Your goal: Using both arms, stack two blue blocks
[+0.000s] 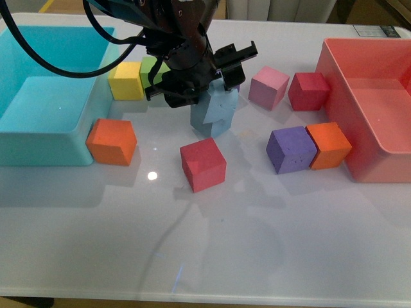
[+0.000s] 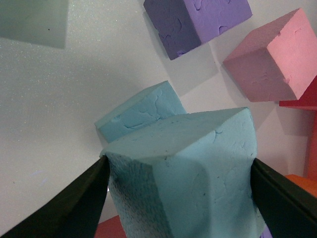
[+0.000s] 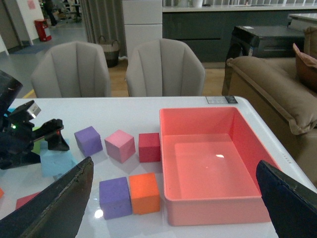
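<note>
Front: L gripper (image 1: 205,83) opening around upper blue block (image 1: 223,104), tilted, on or just over lower blue block (image 1: 203,126) mid-table; contact unclear. Prob. aligning the stack during release.
L wrist: fingers (image 2: 74,208) at opposite sides.
R wrist: R gripper (image 3: 173,166) wide open, empty, well right, facing pink bin (image 3: 198,126).

On the table (image 1: 257,244), the left bin (image 1: 38,147) is sitting at the left edge and the right bin (image 1: 382,168) at the right. Between them the left gripper (image 2: 179,164) is releasing the upper block (image 1: 223,106) over the lower block (image 1: 204,125), offset. The front cube (image 1: 202,165) is lying just before them, the touching pair (image 1: 292,151) beside the right bin, and the corner cube (image 1: 112,142) against the left bin's front corner.
</note>
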Controlling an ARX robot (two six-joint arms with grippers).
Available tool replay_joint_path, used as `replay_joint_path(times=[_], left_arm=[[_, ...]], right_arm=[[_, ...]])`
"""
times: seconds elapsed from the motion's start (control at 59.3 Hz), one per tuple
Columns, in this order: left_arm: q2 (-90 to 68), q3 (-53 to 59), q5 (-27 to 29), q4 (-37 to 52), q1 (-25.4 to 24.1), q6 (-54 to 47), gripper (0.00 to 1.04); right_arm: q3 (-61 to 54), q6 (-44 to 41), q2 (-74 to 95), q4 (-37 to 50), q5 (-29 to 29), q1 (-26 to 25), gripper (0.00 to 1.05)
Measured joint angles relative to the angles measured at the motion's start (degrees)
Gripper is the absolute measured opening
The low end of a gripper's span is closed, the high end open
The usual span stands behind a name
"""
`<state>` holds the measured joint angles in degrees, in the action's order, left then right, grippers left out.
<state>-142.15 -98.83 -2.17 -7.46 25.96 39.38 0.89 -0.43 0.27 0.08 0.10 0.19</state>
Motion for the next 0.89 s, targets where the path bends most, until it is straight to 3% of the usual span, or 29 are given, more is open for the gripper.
replay_joint_path(times=[0.084, 0.894], left_arm=[[0.0, 0.2, -0.2, 0.1, -0.2, -0.3, 0.98], [2.8, 5.8, -1.7, 1.9, -2.2, -0.8, 0.96]], right_arm=[[0.0, 0.0, 0.0, 0.0, 0.0, 0.0, 0.96], [0.0, 0.0, 0.0, 0.0, 0.0, 0.0, 0.96]])
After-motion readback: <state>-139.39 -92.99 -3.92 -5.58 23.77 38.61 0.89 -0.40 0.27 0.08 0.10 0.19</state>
